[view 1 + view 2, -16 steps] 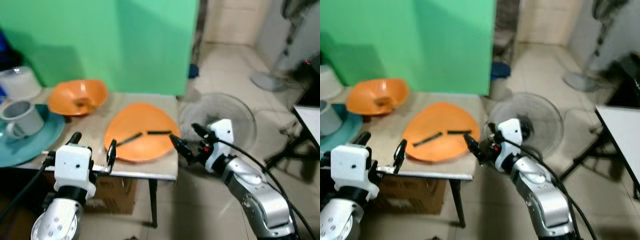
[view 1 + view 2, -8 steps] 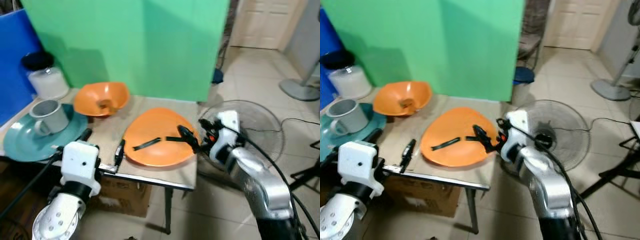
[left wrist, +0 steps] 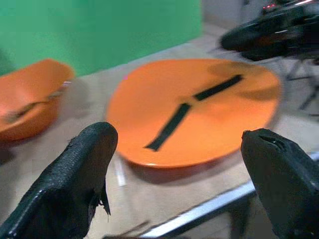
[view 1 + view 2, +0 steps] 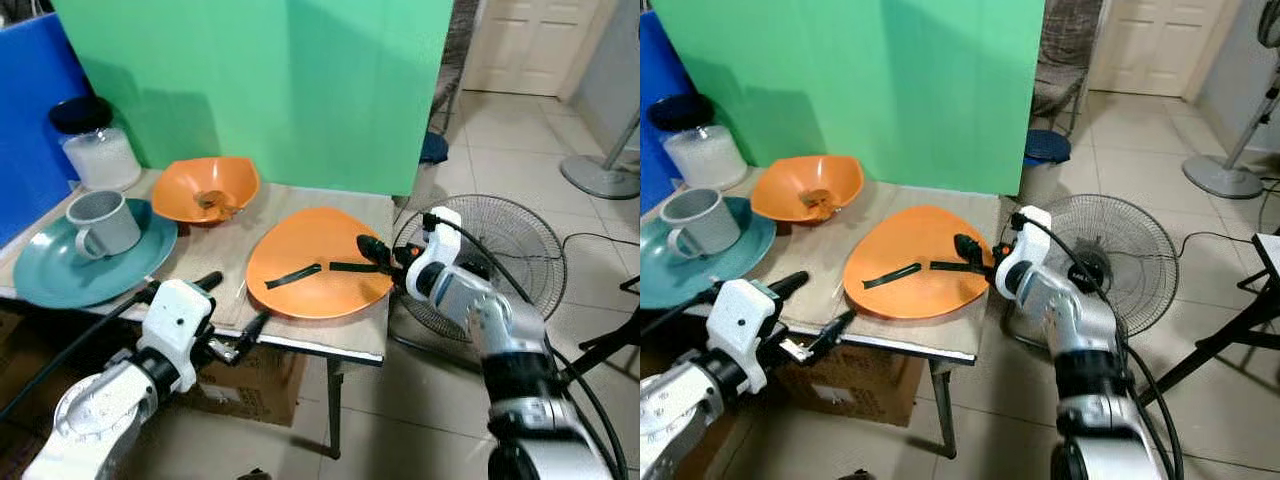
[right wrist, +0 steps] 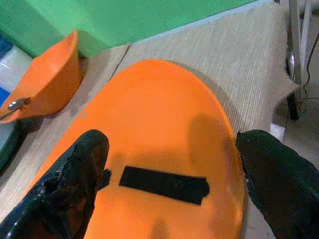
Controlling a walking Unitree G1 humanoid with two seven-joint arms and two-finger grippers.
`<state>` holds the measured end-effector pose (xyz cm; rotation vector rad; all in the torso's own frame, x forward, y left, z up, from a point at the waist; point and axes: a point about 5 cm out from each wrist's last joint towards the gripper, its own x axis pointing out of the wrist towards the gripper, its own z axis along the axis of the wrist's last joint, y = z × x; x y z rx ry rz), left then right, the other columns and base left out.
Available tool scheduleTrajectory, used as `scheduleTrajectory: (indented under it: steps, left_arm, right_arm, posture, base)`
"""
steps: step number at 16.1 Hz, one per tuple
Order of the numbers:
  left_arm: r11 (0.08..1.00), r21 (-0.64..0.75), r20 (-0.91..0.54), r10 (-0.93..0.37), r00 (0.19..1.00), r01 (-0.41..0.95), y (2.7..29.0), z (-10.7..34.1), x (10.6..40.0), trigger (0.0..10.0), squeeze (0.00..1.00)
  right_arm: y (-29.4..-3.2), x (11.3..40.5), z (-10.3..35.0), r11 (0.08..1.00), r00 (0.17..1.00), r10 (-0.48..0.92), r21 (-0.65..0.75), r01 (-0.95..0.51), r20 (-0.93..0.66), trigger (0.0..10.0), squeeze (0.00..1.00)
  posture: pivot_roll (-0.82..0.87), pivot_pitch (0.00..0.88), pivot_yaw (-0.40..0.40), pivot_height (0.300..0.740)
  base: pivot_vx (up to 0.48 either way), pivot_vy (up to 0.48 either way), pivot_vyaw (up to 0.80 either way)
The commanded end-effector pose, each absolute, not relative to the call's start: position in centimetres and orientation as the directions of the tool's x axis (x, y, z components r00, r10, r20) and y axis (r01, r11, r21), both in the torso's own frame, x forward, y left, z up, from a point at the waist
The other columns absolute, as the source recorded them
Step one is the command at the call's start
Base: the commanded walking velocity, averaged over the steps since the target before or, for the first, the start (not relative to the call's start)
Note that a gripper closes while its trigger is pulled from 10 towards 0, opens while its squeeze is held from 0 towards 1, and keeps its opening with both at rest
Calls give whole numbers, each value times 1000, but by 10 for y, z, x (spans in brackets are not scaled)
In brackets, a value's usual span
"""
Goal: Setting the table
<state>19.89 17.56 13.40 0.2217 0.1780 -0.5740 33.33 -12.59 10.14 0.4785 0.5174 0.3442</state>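
Two open grippers now: the right gripper has slid in over the right edge of the orange plate on the table, fingers apart, looking ready to grab it, while the left gripper is moving, spread, at the front edge.

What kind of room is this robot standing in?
Probably a home room set up for filming: a small table with an orange plate, a standing fan on tiled floor, and a green backdrop.
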Motion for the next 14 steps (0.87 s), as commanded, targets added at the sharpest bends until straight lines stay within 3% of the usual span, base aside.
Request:
scheduleTrajectory:
  steps: [1, 4, 9, 14]
  left_arm:
    - [788, 139, -256, -556, 790, 600, 175, 128, 198, 10000, 600]
    - [775, 138, -275, -569, 775, 617, 178, 119, 204, 10000, 580]
    - [744, 131, -225, -621, 751, 655, 187, 116, 246, 10000, 576]
    - [736, 60, -262, -640, 723, 674, 198, 98, 267, 10000, 553]
  right_arm:
    - [-130, 340, 110, 828, 831, 422, 527, -191, -363, 10000, 0]
    - [-138, 344, 112, 833, 832, 410, 526, -173, -374, 10000, 0]
    - [-146, 346, 104, 839, 797, 413, 524, -146, -440, 10000, 0]
    - [-156, 343, 98, 816, 790, 402, 573, -79, -463, 10000, 0]
  posture:
    - [66, 0, 23, 740]
    - [63, 0, 15, 740]
    - [35, 0, 24, 740]
    - [10, 0, 37, 740]
  base:
    - [0, 0, 0]
    - [0, 0, 0]
    - [0, 0, 0]
    - [0, 0, 0]
